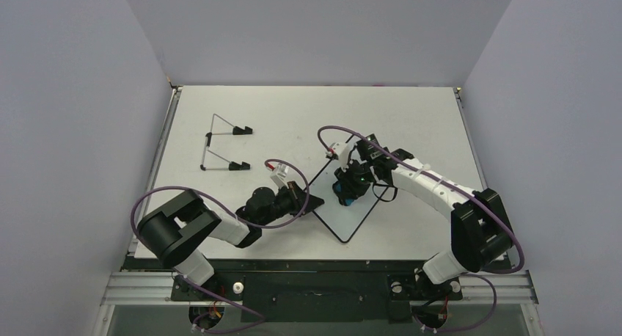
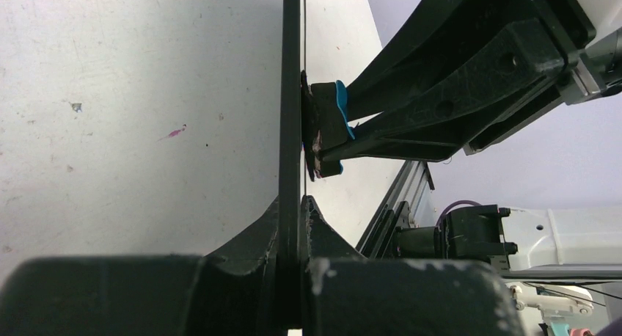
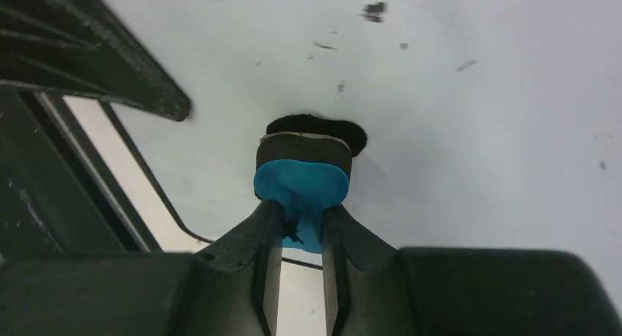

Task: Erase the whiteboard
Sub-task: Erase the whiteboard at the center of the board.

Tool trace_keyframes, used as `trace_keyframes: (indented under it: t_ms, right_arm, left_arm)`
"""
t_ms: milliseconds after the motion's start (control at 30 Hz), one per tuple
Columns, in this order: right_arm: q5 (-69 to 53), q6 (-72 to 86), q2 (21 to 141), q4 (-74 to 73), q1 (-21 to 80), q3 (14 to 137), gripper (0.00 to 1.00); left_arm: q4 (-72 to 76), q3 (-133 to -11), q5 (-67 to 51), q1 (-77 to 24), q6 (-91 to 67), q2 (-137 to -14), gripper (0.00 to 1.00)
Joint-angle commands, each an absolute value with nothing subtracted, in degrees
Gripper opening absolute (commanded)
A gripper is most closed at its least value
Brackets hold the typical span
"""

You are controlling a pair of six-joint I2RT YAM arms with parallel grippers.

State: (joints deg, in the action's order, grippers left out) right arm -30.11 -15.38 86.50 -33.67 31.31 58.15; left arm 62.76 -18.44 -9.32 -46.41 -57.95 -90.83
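The whiteboard (image 1: 342, 220) lies at mid-table, white with a thin black rim. My left gripper (image 1: 306, 202) is shut on its left edge. In the left wrist view the board (image 2: 291, 94) shows edge-on, clamped between my left gripper (image 2: 292, 229) jaws. My right gripper (image 1: 350, 183) is shut on a blue-and-black eraser (image 1: 348, 194) and presses it onto the board's face. In the right wrist view the eraser (image 3: 302, 176) sits pad-down on the whiteboard (image 3: 469, 145), with my right gripper (image 3: 301, 222) pinching its blue back. A few dark specks (image 3: 375, 11) show on the face beyond it.
A thin wire stand (image 1: 224, 151) with black feet rests at the table's back left. Grey walls close in the table on three sides. A metal rail (image 1: 323, 285) runs along the near edge by the arm bases.
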Motion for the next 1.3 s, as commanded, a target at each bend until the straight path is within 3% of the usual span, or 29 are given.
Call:
trace_keyframes:
  t_ms: [0, 233, 367, 533, 667, 800, 1000, 1267]
  right_arm:
    - [-16.7, -9.0, 84.2, -22.2, 25.4, 56.8, 0.0]
    - [-11.3, -5.2, 81.1, -17.9, 16.7, 53.6, 0.0]
    - [-17.1, -7.0, 82.9, -19.6, 16.4, 54.1, 0.0]
    - [-31.5, -16.7, 83.6, -27.8, 25.5, 55.2, 0.0]
    - [-33.2, -25.7, 83.2, -33.7, 35.0, 55.5, 0.0]
    - [-25.9, -24.4, 85.3, -32.1, 34.2, 55.2, 0.0]
    - [-9.5, -13.7, 89.8, -25.2, 24.5, 55.3, 0.0]
    - [-5.5, -11.1, 93.4, -25.6, 17.0, 54.7, 0.0]
  left_arm:
    - [76.5, -23.5, -17.2, -48.4, -60.4, -91.8, 0.0]
    - [79.2, -25.6, -18.6, -49.6, -61.5, -95.2, 0.0]
    - [80.8, -25.6, -18.7, -49.9, -62.1, -95.6, 0.0]
    - [80.5, -23.8, -17.5, -49.9, -61.4, -94.2, 0.0]
    - [80.4, -22.2, -16.3, -48.9, -61.3, -92.8, 0.0]
    - [80.6, -19.8, -15.1, -47.4, -61.6, -91.2, 0.0]
    - [81.5, -18.5, -15.4, -46.5, -61.6, -91.6, 0.0]
    - [82.2, -16.0, -14.8, -45.1, -61.7, -89.7, 0.0]
